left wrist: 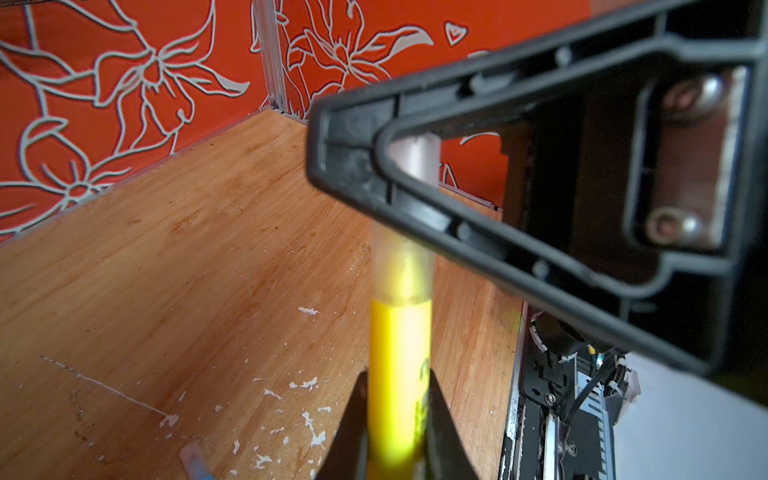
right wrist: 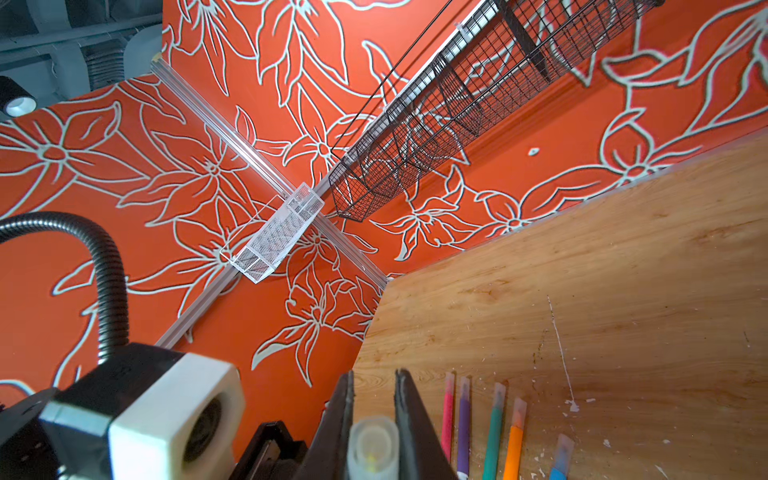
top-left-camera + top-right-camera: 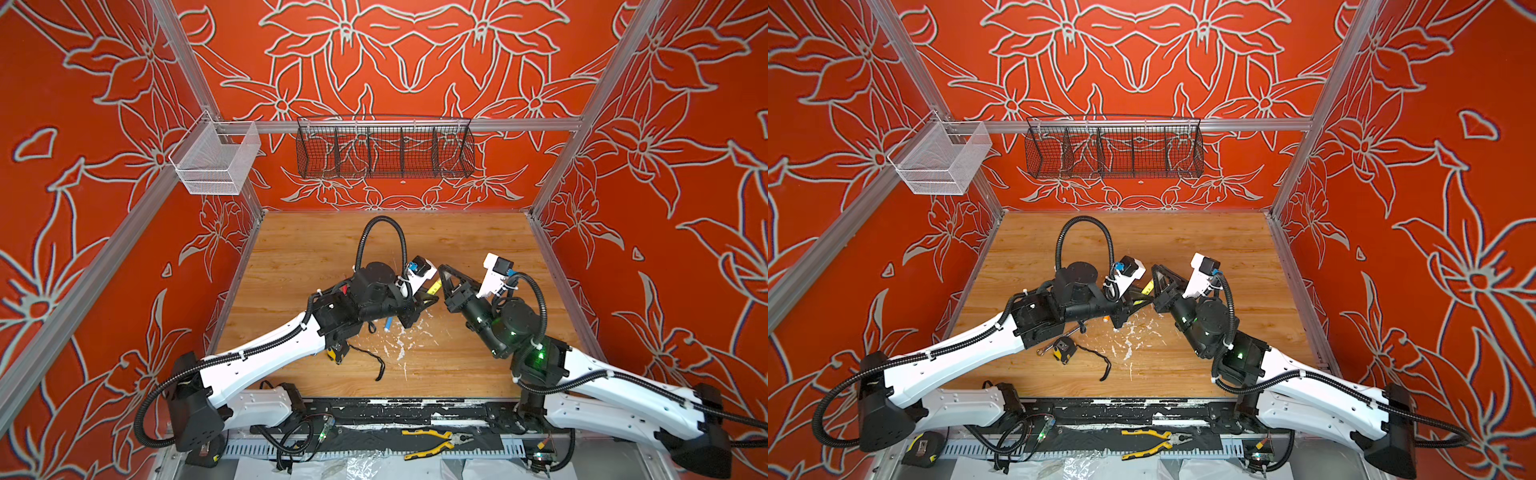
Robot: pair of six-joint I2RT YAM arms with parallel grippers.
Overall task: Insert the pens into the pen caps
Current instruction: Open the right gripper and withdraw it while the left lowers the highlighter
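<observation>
Left wrist: left pincer [image 1: 397, 376] clamps yellow pen [image 1: 399, 345]; right pincer [image 1: 345, 153], blocking the wall [image 1: 124, 62], clamps cap [image 1: 401, 266]

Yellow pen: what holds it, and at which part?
The left gripper holds the yellow pen by its barrel; the right gripper grips the clear cap over its tip.

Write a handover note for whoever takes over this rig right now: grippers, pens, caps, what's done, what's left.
Left gripper: shut on the yellow pen, gripping its barrel.
Right gripper: closed on the clear cap, which sits over the yellow pen's tip.
On the table: pink pen, purple pen, teal pen, orange pen and blue pen lie side by side, each apparently capped.
Done: five pens look capped, and the sixth cap is on.
Left: confirm the cap is fully seated, release it, and lay the yellow pen down.
</observation>
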